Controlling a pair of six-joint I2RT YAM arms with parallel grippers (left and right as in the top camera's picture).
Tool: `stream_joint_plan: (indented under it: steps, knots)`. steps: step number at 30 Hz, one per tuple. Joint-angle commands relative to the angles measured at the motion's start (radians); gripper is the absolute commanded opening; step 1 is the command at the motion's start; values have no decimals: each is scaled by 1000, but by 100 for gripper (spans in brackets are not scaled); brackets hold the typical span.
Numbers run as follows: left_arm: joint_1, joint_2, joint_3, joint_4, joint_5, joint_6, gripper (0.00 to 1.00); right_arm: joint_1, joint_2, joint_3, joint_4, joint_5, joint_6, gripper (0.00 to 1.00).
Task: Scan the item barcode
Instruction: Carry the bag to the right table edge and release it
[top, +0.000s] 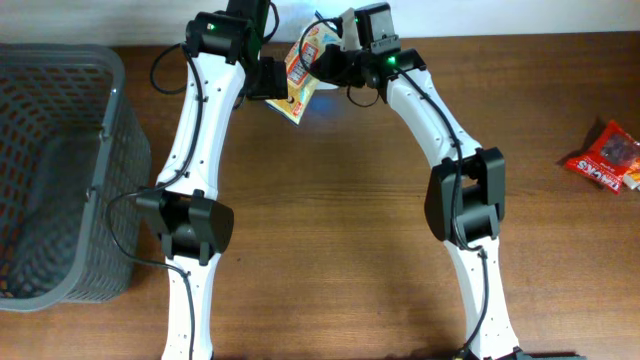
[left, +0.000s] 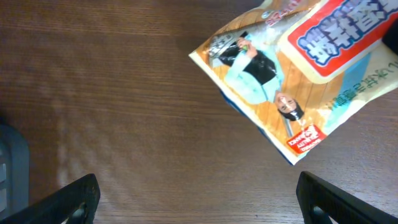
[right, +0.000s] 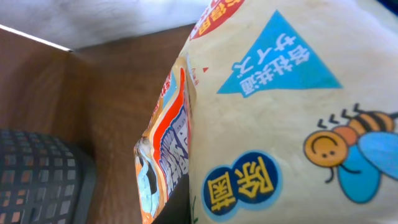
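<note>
The snack bag (top: 300, 75) is pinched by the right gripper (top: 328, 58), far from the basket (top: 108, 150). The left gripper (left: 199, 202) is opened wide, empty. Scanning seems not done yet.

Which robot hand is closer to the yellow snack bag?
Right. The right gripper is shut on the snack bag, so it touches it. The left gripper is open just beside the bag and does not touch it.

The packet (left: 280, 81) is glossy plastic; the table (left: 124, 93), matt grained wood.
</note>
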Motion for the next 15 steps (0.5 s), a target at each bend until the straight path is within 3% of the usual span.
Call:
stream_joint_plan:
  steps: [1,4,6,9,11,13,14,15]
  knots:
    - [-4,1,-2,-1,-7,0,99,-82,-89,48,-23,-23,-40,4]
    - [-4,1,-2,-1,-7,0,99,-273,-294,62,-117,-14,-42,4]
    - [-4,1,-2,-1,-7,0,99,-459,-366,62,-306,70,-43,4]
    - [-4,1,-2,-1,-8,1,99,-708,-346,56,-556,235,-99,4]
    - [-4,1,-2,-1,-7,0,99,-828,-311,56,-649,300,-228,4]
    - [-4,1,-2,-1,-8,0,99,-910,-277,52,-690,448,-232,4]
    - [-5,1,-2,-1,-7,0,99,-943,-261,52,-694,452,-239,11]
    - [-5,1,-2,-1,-8,0,99,-959,-255,52,-703,454,-240,53]
